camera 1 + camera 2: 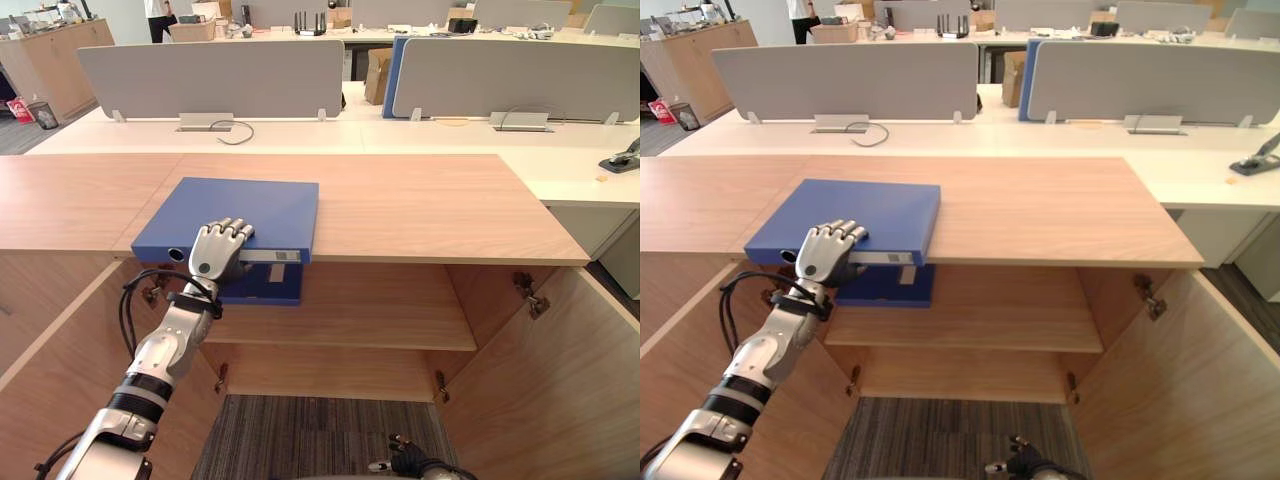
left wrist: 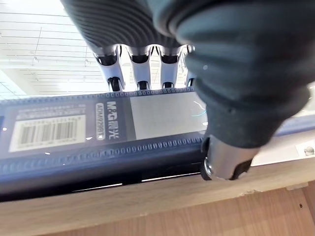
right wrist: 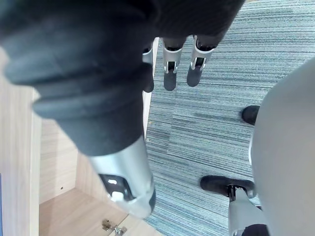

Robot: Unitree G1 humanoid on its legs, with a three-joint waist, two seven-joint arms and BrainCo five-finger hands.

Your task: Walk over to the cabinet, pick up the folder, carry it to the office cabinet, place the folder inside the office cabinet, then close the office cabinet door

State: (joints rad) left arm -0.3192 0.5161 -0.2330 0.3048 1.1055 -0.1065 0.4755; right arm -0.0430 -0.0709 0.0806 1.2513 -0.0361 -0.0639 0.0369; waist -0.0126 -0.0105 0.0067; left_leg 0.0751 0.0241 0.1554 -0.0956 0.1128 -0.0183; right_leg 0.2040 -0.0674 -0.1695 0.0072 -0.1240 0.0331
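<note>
Left eye view: found blue folder (image 1: 250, 205) flat on cabinet top (image 1: 430, 205), spine crosswise, nearest; left hand (image 1: 218, 250) pinching that spine, thumb seemingly beneath; right hand (image 3: 170, 69) slack, low.

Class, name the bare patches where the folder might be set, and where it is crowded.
Free: the cabinet top right of the blue folder, to its right end; the shelf inside, bare right of another blue folder. Crowded: the top's front left, where the left hand grips the folder. The right hand hangs low.
</note>
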